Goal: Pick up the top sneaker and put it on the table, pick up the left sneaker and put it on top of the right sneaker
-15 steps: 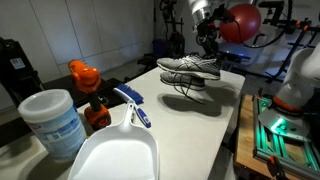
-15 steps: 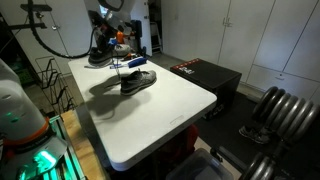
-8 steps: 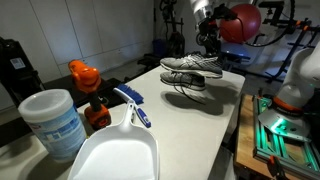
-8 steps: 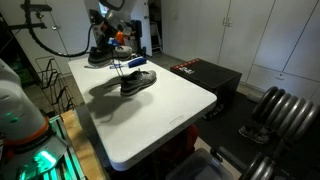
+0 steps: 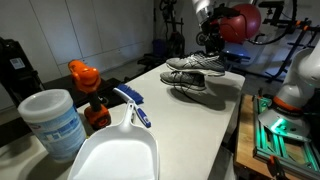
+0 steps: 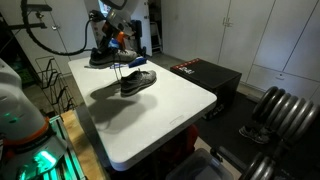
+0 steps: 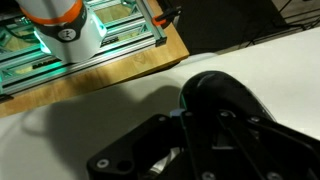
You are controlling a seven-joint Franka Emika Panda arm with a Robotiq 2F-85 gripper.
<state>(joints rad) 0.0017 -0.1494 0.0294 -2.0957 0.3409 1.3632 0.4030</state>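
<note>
a garage-like robot lab: a white table point(image 6: 160, 112) beside a green-lit metal frame rig point(image 5: 270, 132), a big red ball point(image 5: 240, 22), stacked weights point(image 6: 272, 112) and plain cabinet doors point(image 6: 280, 35).

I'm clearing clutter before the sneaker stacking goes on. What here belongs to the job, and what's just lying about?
Job: gripper, held sneaker, other sneaker, table.
Lying about: white tub, dustpan, blue-handled brush, orange-topped object, red ball.

A pale panelled wall point(image 6: 275, 35) rises over a grey floor point(image 6: 232, 112), with a black cabinet point(image 6: 208, 76) nearby.
</note>
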